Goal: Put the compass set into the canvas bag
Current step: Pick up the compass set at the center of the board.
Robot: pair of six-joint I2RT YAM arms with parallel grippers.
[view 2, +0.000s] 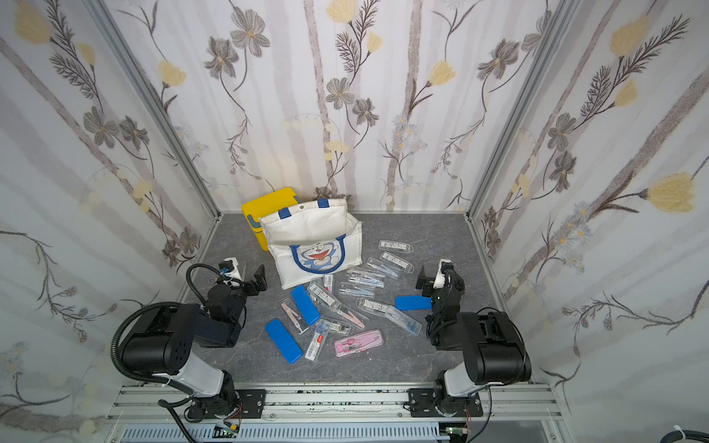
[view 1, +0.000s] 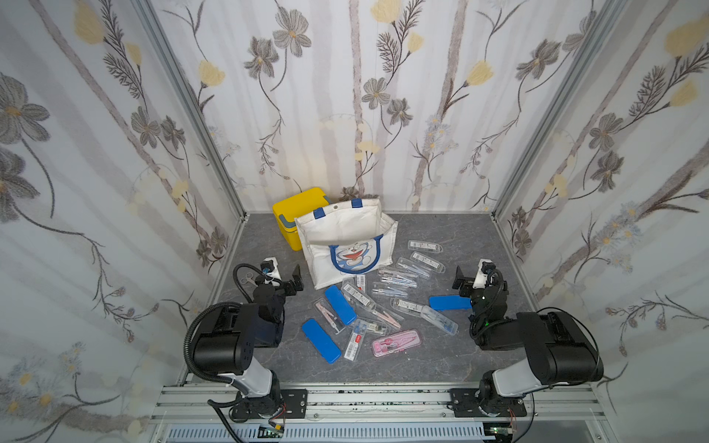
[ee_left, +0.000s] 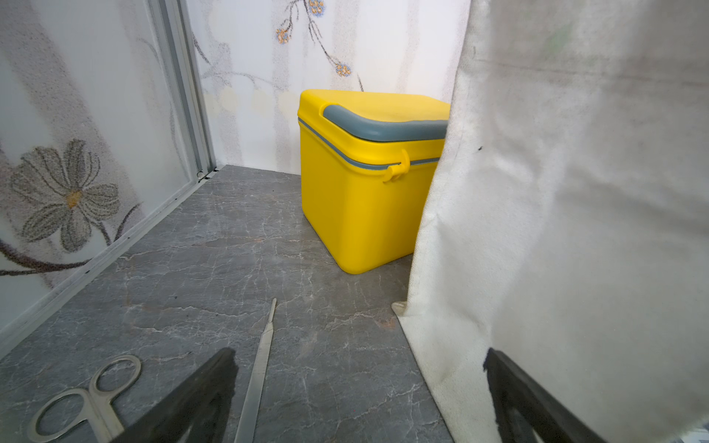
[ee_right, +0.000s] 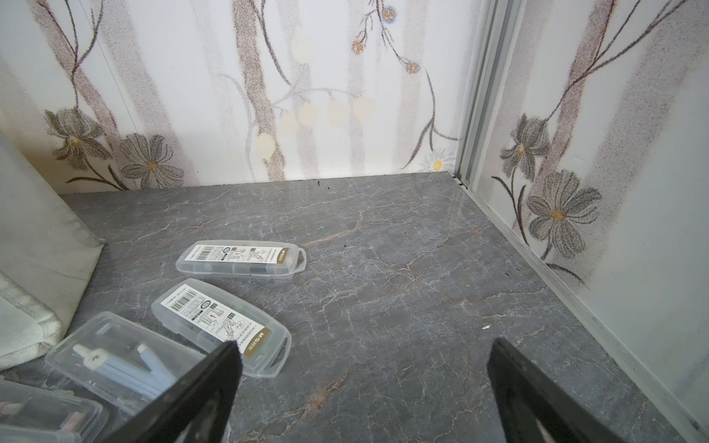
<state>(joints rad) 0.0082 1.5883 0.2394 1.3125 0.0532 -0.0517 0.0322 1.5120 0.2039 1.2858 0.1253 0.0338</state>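
While both claws stand with jaws spread wide and nothing between them, I judge the step in hand to be choosing a compass set and reaching for it. The right gripper (view 1: 462,282) hangs low at the right of the scatter. Nearest its tips in the wrist view lies a clear plastic case with a barcode label (ee_right: 220,326), flat on the grey marble-look tabletop (ee_right: 403,287). A second labelled clear case (ee_right: 241,259) lies farther off, and a clear case holding a pale blue compass (ee_right: 122,356) lies just beside the first. A solid blue plastic case (view 1: 449,302) lies close by that arm's wrist.

The left gripper (view 1: 293,282) sits at the left, near the side wall of the white canvas bag with blue handles and a cartoon cat pocket (view 1: 345,245). That bag stands far and central, mouth open upward, just in front of a yellow plastic box with a grey handle (view 1: 295,214). More cases lie between the arms, among them a pink see-through case (view 1: 395,342).

To do it well, the right arm should span the nearest labelled case across its short width, come straight down over its middle, and close only once the pads are low on both long edges, since the plastic looks slick and shallow. Then lift clear and release above the bag's sagging front lip. The left arm should stay off the steel scissors (ee_left: 88,399) and flat steel handle (ee_left: 261,364) below it.
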